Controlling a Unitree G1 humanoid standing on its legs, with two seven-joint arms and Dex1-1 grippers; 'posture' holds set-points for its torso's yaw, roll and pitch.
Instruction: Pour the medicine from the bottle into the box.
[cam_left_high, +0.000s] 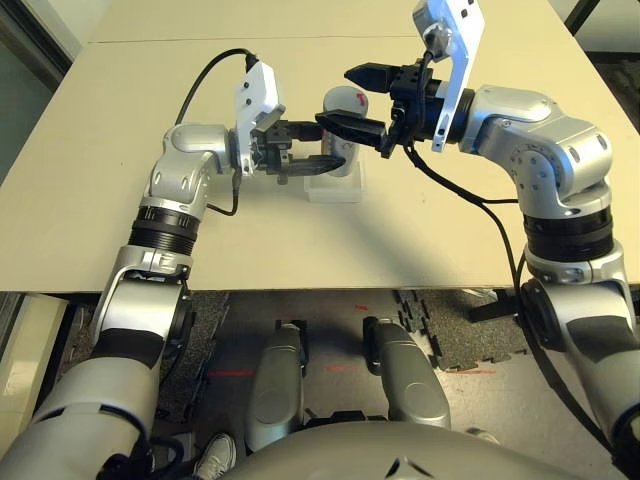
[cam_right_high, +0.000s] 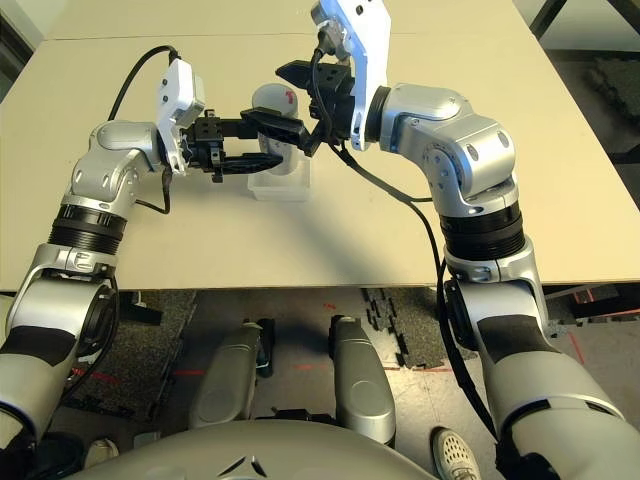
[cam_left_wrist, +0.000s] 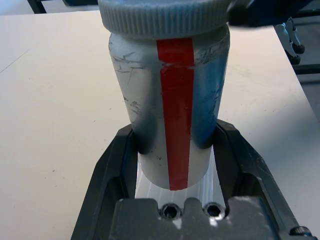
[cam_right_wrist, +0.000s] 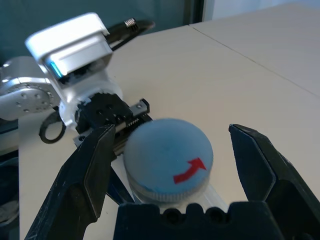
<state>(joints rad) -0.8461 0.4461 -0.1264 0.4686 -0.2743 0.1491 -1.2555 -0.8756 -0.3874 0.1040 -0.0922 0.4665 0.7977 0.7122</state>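
One capped bottle (cam_left_high: 341, 135) clamped upright in left hand (cam_left_high: 318, 150) over box (cam_left_high: 335, 188); right hand (cam_right_wrist: 170, 165) spread.

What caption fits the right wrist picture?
Open right gripper straddles the capped bottle held by the left gripper.

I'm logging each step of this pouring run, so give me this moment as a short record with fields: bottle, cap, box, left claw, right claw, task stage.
bottle: silver-grey bottle with a red stripe, upright over the box
cap: ribbed grey cap with a red arrow, still on the bottle
box: clear box on the table, under the bottle
left claw: left claw shut on the bottle's body
right claw: right claw open, a finger on each side of the cap, not yet closed on it
task stage: nothing poured; bottle not opened
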